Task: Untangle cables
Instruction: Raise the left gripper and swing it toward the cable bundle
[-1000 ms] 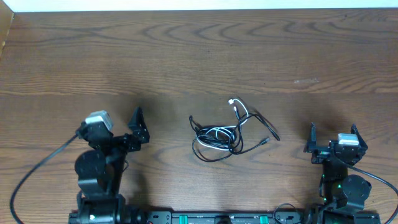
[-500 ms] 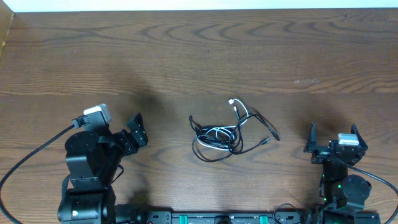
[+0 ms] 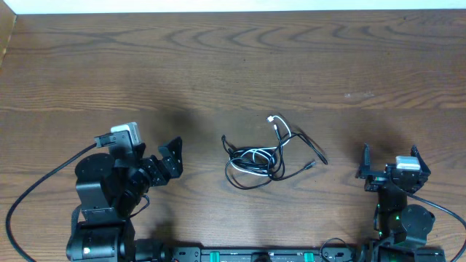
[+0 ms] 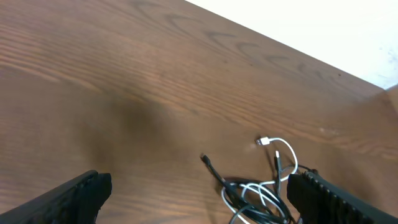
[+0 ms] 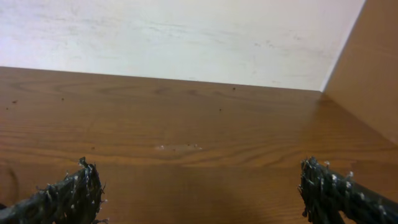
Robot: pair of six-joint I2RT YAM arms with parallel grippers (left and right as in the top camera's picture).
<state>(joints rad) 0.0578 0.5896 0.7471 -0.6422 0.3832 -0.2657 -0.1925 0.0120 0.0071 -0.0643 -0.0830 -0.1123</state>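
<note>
One tangle of cables (image 3: 266, 154) at frame center on tabletop (image 3: 218, 65): one white cord (image 3: 285, 131), black ones uncountable. Spread wide, empty: left fingers (image 3: 172, 154), right fingers (image 3: 366, 159).

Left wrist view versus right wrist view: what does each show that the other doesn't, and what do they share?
Only the left wrist view: the cables in a tangle, black cords and a white one ending in a white plug, lying ahead of the open left claw. Only the right wrist view: the right claw, open, with no cable in sight. Both: the wooden table and the pale wall behind it.
</note>
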